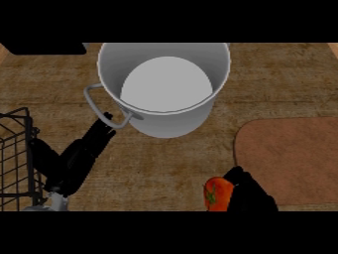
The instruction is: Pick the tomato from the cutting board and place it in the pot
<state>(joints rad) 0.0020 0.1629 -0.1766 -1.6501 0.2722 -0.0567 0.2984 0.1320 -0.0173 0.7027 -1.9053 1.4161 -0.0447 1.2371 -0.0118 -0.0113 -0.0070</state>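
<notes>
A red tomato (pixel 217 194) with a green stem patch shows at the lower edge of the head view, left of the brown cutting board (pixel 303 158). My right hand (pixel 250 194) is curled round its right side and hides part of it. The tall grey pot (pixel 164 89) stands upright at the upper middle, its inside empty, a wire handle on its left. My left hand (pixel 76 158) rests at the lower left, fingers straight and pointing up toward the pot's handle, holding nothing.
A black wire rack (pixel 7 158) fills the left edge beside my left hand. A dark object (pixel 43 48) lies at the top left corner. The counter top is a mottled brown with lighter wood strips at both sides.
</notes>
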